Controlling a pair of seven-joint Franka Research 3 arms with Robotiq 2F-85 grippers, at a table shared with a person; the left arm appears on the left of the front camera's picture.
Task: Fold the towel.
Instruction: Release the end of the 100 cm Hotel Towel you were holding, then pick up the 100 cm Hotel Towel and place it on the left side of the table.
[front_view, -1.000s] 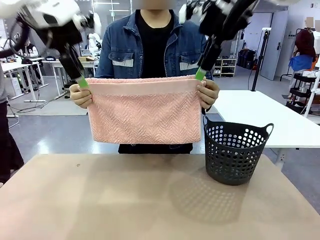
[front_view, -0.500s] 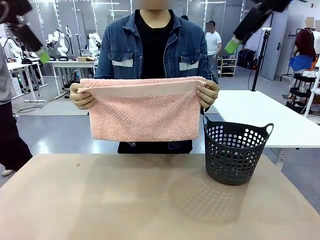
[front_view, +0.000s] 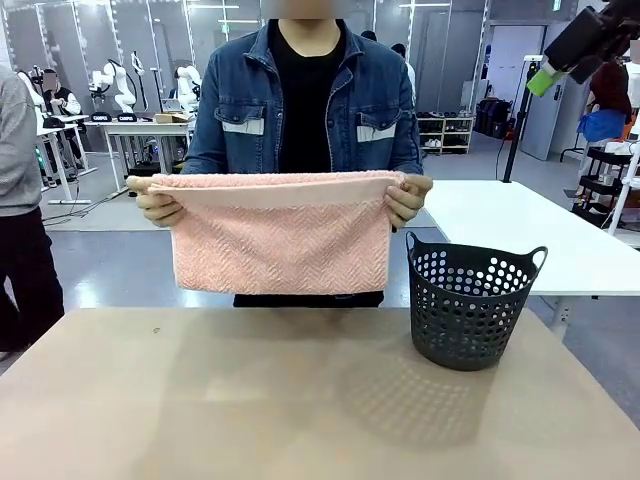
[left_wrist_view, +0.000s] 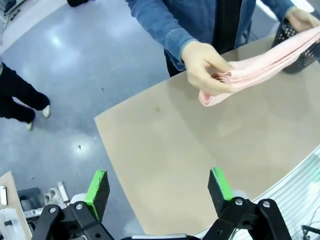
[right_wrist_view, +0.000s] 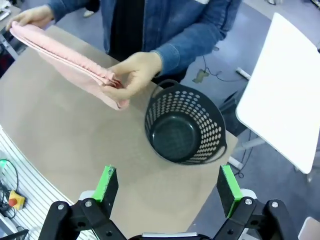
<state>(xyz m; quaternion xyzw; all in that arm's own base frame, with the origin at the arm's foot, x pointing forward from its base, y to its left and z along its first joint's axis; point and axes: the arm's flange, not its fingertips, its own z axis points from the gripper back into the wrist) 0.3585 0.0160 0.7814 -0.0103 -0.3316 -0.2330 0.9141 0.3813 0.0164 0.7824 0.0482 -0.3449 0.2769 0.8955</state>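
Note:
A person across the table holds the pale pink towel folded and hanging by its two top corners, one in each hand, above the table's far edge. My right gripper is high at the upper right, well clear of the towel. From the right wrist, my open right gripper looks down on the towel and the person's hand. In the left wrist view my left gripper is open with nothing in it, high above the table, with the towel far off.
A black perforated basket stands empty on the tan table at the right, also seen from above. A white table sits behind it. Another person stands at the far left.
Both grippers have pulled up and away from the towel's top corners, the left out of the front view, the right to the upper right. The person has lowered the towel slightly.

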